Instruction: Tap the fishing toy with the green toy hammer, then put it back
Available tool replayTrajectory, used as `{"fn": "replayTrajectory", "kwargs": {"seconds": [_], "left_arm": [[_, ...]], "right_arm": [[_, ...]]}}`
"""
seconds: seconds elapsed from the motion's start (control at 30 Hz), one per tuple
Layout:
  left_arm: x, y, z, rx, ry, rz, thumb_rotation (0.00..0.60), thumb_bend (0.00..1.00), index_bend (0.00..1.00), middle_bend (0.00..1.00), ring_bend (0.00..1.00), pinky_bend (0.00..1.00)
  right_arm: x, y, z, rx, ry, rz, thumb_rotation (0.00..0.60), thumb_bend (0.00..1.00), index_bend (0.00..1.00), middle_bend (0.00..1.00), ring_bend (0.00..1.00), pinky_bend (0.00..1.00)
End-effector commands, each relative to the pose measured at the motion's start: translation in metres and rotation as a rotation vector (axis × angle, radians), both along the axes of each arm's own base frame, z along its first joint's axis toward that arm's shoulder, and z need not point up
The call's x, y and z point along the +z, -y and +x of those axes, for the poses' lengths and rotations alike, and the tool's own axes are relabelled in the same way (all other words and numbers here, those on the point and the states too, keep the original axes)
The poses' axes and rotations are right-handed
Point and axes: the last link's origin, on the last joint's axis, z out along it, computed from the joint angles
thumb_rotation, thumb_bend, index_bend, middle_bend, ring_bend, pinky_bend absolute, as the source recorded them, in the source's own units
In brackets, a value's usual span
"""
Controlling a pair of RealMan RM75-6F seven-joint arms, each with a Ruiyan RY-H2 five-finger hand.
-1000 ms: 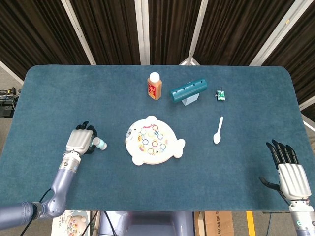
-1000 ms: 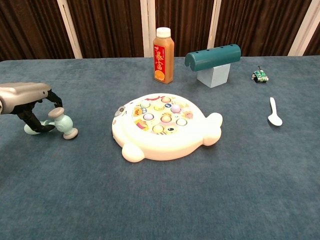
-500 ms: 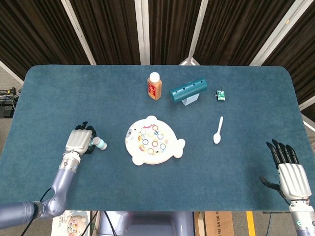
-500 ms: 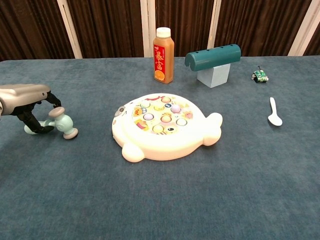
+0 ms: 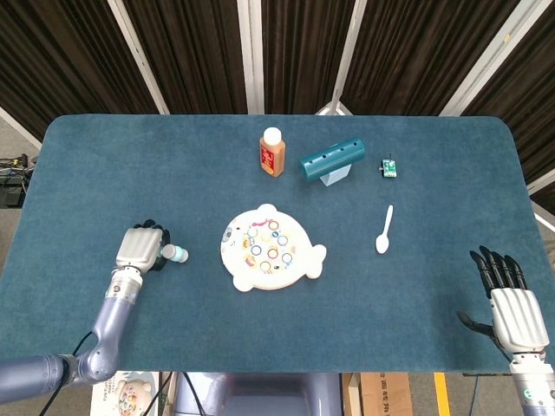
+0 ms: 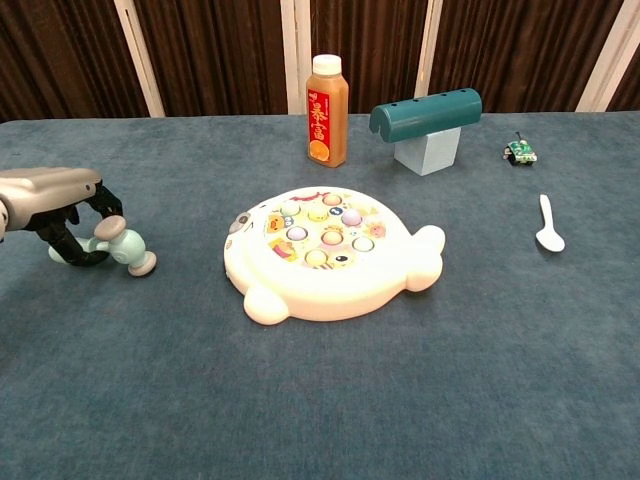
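The pale green toy hammer point(image 5: 176, 253) lies at the left of the blue table, its head point(image 6: 130, 248) pointing toward the fishing toy. My left hand point(image 5: 141, 249) covers the handle, and in the chest view its dark fingers point(image 6: 70, 235) curl around it in a grip. The fishing toy point(image 5: 270, 248) is a white fish-shaped board with coloured fish in its holes point(image 6: 330, 255), in the middle of the table, a short way right of the hammer. My right hand point(image 5: 512, 305) hangs at the table's front right corner with its fingers spread and nothing in it; the chest view does not show it.
Behind the fishing toy stand an orange juice bottle point(image 6: 327, 97) and a teal cylinder on a pale block point(image 6: 425, 115). A small green gadget point(image 6: 519, 151) and a white spoon point(image 6: 547, 225) lie to the right.
The left hand's fingers have curled tighter around the hammer handle, and the hammer head has turned slightly in place. The right hand has not moved.
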Motion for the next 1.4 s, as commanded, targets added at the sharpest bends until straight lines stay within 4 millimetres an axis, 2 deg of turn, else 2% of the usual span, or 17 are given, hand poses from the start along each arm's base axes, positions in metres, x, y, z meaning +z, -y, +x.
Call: {"fn": "replayTrajectory", "kwargs": {"seconds": [0.03, 0.33, 0.57, 1.0, 1.4], "left_arm": [[0.0, 0.0, 0.0, -0.015, -0.006, 0.01, 0.6, 0.66, 0.66, 0.44, 0.29, 0.38], [0.004, -0.003, 0.007, -0.043, 0.031, 0.018, 0.6, 0.68, 0.66, 0.46, 0.32, 0.42], [0.006, -0.006, 0.023, -0.07, 0.062, -0.009, 0.6, 0.69, 0.66, 0.46, 0.32, 0.42], [0.021, -0.026, 0.084, -0.167, 0.07, -0.001, 0.6, 0.72, 0.66, 0.46, 0.33, 0.42], [0.013, -0.051, 0.134, -0.201, 0.067, 0.022, 0.6, 0.72, 0.66, 0.46, 0.33, 0.43]], "right_arm": [[0.0, 0.0, 0.0, 0.0, -0.001, 0.001, 0.6, 0.17, 0.0, 0.0, 0.0, 0.0], [0.0, 0.0, 0.0, -0.001, 0.0, 0.001, 0.6, 0.17, 0.0, 0.0, 0.0, 0.0], [0.0, 0.0, 0.0, -0.002, -0.002, 0.003, 0.6, 0.17, 0.0, 0.0, 0.0, 0.0], [0.0, 0.002, -0.001, -0.008, 0.004, 0.001, 0.6, 0.17, 0.0, 0.0, 0.0, 0.0], [0.0, 0.003, -0.001, -0.021, 0.028, 0.006, 0.6, 0.17, 0.0, 0.0, 0.0, 0.0]]}}
